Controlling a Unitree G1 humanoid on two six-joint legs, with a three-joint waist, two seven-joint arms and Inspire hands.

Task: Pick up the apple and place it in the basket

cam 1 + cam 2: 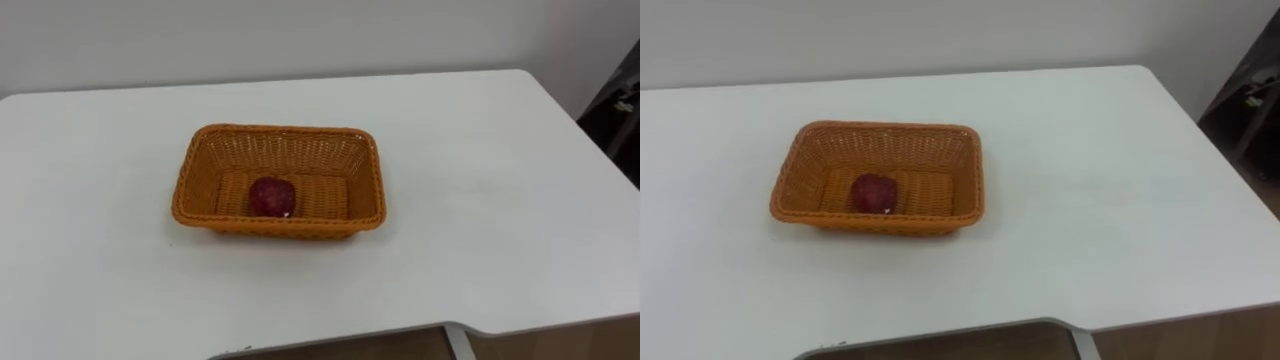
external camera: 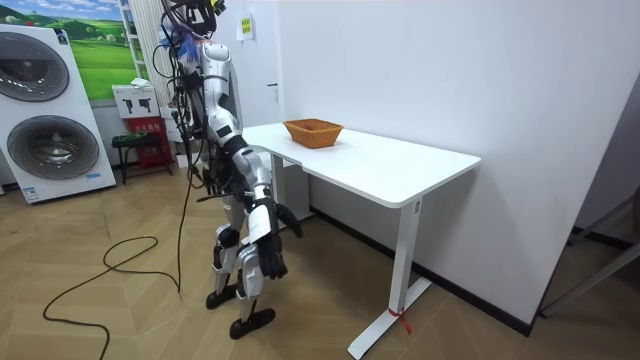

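The apple (image 1: 271, 196) lies inside the wicker basket (image 1: 205, 160), dark red, on the basket's floor close to the near wall and a little left of its middle. The near wall's rim cuts off the apple's underside, and a small pale fleck shows low on its right side. I cannot tell what the fleck is. The basket sits on the white table (image 1: 480, 200), towards the far side near the wall, with bare tabletop all round it.

In the room view the robot stands at the table's long edge, near the end where the basket stands, both arms hanging below the tabletop. Its right hand (image 2: 272, 258) hangs beside the thigh, well apart from the basket. The left hand (image 2: 291, 221) is a dark shape just past it, under the table's edge. Both are open.

Two washing machines (image 2: 55, 150) stand at the room view's left, with a small green stool (image 2: 135, 145) beside them. At the eye view's right edge a dark object (image 1: 618, 105) is cut off — hard to make out.
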